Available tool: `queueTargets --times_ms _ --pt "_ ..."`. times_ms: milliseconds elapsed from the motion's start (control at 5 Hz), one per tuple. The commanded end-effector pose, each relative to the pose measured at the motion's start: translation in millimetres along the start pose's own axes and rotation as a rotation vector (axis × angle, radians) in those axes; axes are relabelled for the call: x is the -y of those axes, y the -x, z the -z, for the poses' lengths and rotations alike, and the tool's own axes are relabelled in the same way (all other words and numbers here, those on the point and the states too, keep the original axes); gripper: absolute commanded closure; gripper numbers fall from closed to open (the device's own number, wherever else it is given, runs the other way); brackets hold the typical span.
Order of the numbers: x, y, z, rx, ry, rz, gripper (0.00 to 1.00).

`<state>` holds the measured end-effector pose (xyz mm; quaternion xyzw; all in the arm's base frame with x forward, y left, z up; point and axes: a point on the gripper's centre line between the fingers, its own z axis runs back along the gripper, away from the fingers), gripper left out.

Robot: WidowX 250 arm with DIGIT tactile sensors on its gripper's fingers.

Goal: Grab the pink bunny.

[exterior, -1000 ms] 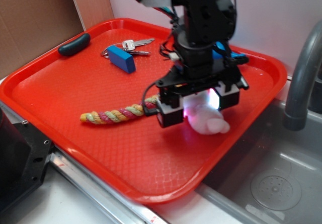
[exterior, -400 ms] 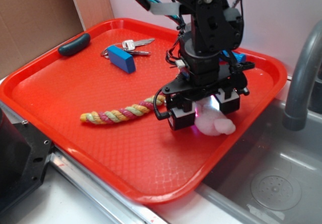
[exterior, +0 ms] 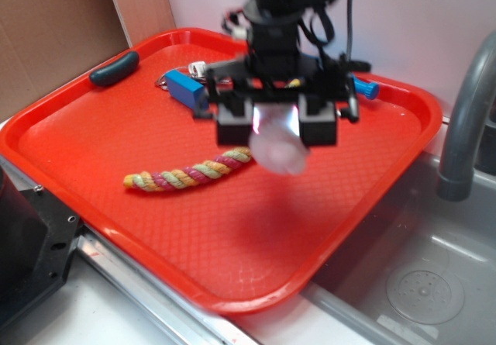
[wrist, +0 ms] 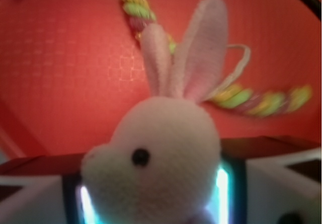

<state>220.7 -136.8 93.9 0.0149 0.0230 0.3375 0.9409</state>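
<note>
The pink bunny [exterior: 279, 147] hangs in the air above the red tray [exterior: 93, 143], pinched between the two black fingers of my gripper [exterior: 277, 125]. Its lower part dangles below the fingers, blurred by motion. The wrist view is filled by the pale-pink bunny [wrist: 161, 153], showing a round head with a black eye and two upright ears, while the lit pads [wrist: 221, 189] press on both of its sides. My gripper [wrist: 153, 199] is shut on it.
A pink-yellow-green braided rope [exterior: 190, 173] lies on the tray left of the gripper. A blue block with keys [exterior: 186, 87] and a dark handle-shaped thing [exterior: 114, 68] sit at the tray's back left. A sink [exterior: 418, 275] and grey faucet [exterior: 465, 120] are at right.
The gripper has risen from the tray's right side and shifted left and back, carrying the bunny off the tray surface. The rope has stayed in place.
</note>
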Motion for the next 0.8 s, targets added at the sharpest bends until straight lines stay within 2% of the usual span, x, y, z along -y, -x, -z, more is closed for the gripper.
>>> queueTargets --times_ms 0,400,600 --pt "-24.7 -2.9 -80.1 -0.04 0.194 0.496 1.0" --pt "-84.1 10.3 -129.4 0.091 0.25 0.514 1.0" --pt "-76.4 3.6 -119.8 -0.019 0.194 0.547 1.0"
